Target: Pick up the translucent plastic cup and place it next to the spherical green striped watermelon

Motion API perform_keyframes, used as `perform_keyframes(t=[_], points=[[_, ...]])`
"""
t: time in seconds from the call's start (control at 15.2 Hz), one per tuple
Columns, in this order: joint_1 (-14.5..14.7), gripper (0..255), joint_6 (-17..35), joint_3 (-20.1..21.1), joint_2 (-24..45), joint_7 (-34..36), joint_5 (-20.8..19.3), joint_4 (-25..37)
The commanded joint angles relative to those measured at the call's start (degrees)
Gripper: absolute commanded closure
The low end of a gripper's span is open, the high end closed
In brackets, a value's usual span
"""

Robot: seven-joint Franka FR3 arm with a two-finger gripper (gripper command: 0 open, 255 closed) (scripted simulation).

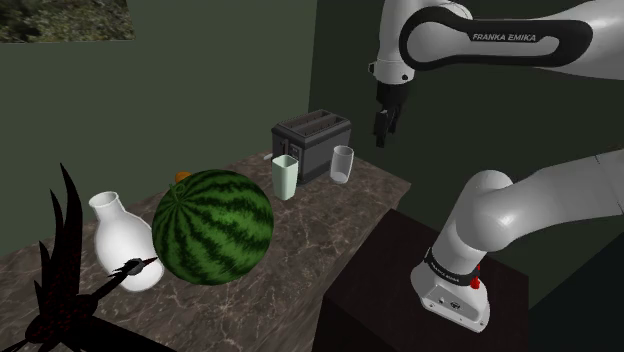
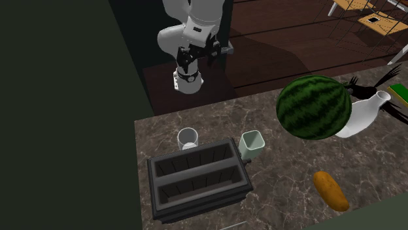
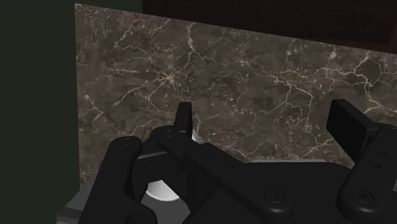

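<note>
Dark marbled desk [image 1: 300,270] with kitchen things and a melon on it.

In the shoulder view we see a dark two-slot toaster [image 1: 312,143] standing upper centre of the frame, at the desk's far end. A translucent cup [image 1: 343,163] stands upright just right of it, near the desk's edge, and a pale green cup [image 1: 285,176] stands just in front of the toaster's left end. Left of centre sits a large green striped watermelon [image 1: 213,226], with a white vase [image 1: 122,240] close on its left and a black spiky ornament [image 1: 60,270] at lower left. In the second exterior view, we find an orange oblong object [image 2: 330,190] lying at lower right.
</note>
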Motion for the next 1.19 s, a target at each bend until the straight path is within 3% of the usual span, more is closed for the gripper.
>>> perform_keyframes(t=[0.0, 0.53, 1.12], points=[[0.00, 0, 0.00, 0.00, 0.00, 0.00, 0.00, 0.00], [-1.77, 0, 14.89, -4.22, 15.09, 0.75, 0.87, 1.28], [-2.79, 0, 27.90, -8.58, 34.50, -0.69, 5.20, 8.59]])
